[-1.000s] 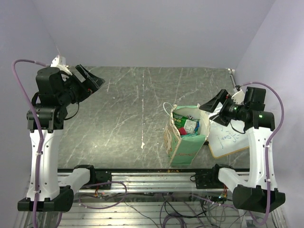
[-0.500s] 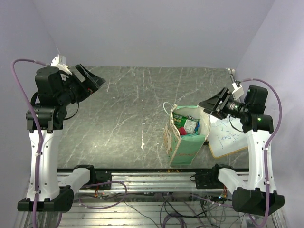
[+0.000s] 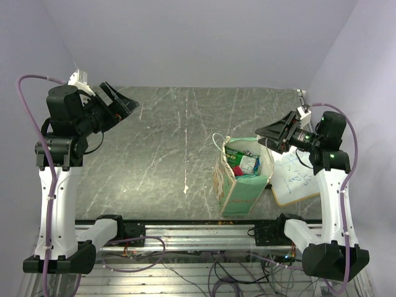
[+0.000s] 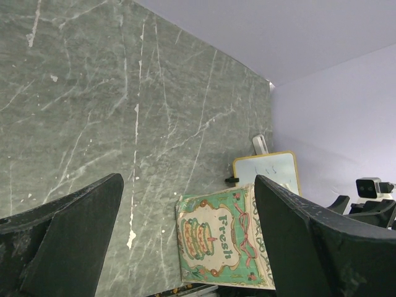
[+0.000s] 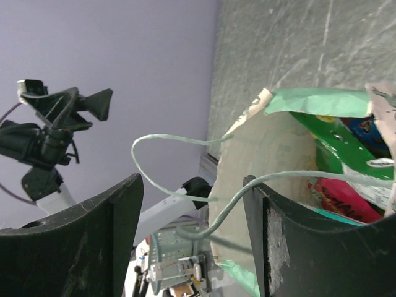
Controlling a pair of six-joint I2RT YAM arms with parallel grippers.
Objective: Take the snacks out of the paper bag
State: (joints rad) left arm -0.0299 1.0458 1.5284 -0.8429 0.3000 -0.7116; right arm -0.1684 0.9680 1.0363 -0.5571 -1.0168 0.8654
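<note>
The right end effector (image 3: 266, 137) is held released, fingers spread, just above the open top of the paper bag (image 3: 242, 187). The bag is stood upright on the counter (image 3: 167, 142), right of centre, with the snacks (image 3: 245, 164) inside. The left end effector (image 3: 126, 106) is held released at the far left.

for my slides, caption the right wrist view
Right gripper, jaws open, poised at the paper bag mouth, snacks visible inside

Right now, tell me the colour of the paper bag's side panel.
Mint green; the paper bag shows it best in the top external view.
</note>
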